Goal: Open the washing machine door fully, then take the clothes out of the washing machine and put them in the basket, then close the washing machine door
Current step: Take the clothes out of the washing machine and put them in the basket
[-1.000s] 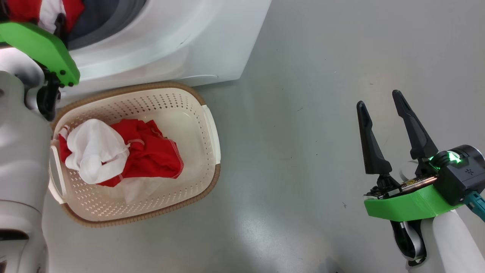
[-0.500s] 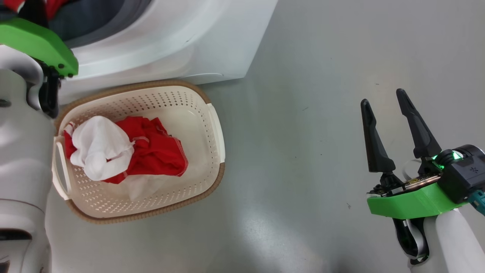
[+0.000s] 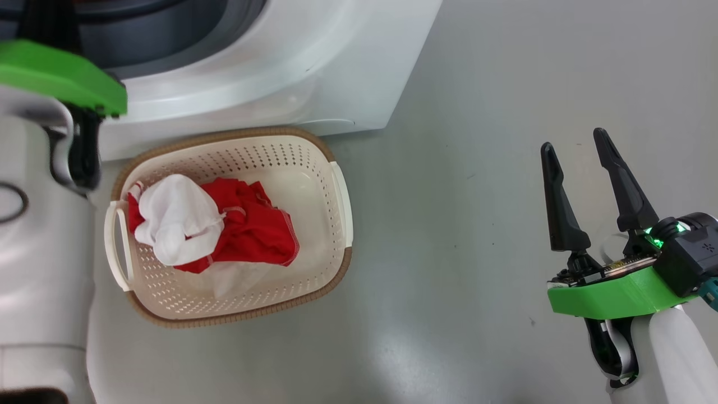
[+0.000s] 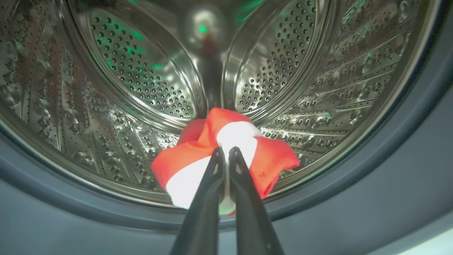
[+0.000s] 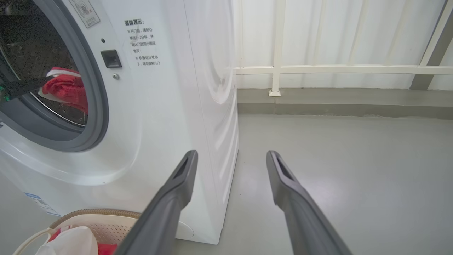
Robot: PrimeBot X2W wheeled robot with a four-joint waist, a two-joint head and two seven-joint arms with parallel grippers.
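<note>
In the head view, the washing machine [image 3: 280, 73] is standing at the top, and the basket [image 3: 235, 137] is sitting on the grey floor [image 3: 449, 252] just in front of it, already holding a heap of red and white clothes [image 3: 252, 235]. The right gripper [image 3: 573, 140] is hanging well off to the side over bare floor, its fingers spread and holding nothing. The left forearm [image 3: 45, 252] is reaching up towards the machine's mouth. Compared with a second ago, the whole picture is sitting further right, so the camera has turned. The basket, the heap in it and the right gripper are keeping their arrangement.

In the left wrist view, the left gripper [image 4: 226, 150] is reaching into the steel drum [image 4: 141, 81], its fingers pressed together and pinching a bunched red and white garment [image 4: 272, 159]. The wad is lying straight ahead at the fingertips, low at the drum's front lip, with its longer side running across the fingers.

In the right wrist view, the same garment is showing red inside the grey door ring [image 5: 95, 106], with a dark finger coming to it from the left, and the basket's rim is peeking in at the bottom. The basket is lying below the mouth on the left arm's side, so the coming move is probably a pull back out and a drop downwards.
</note>
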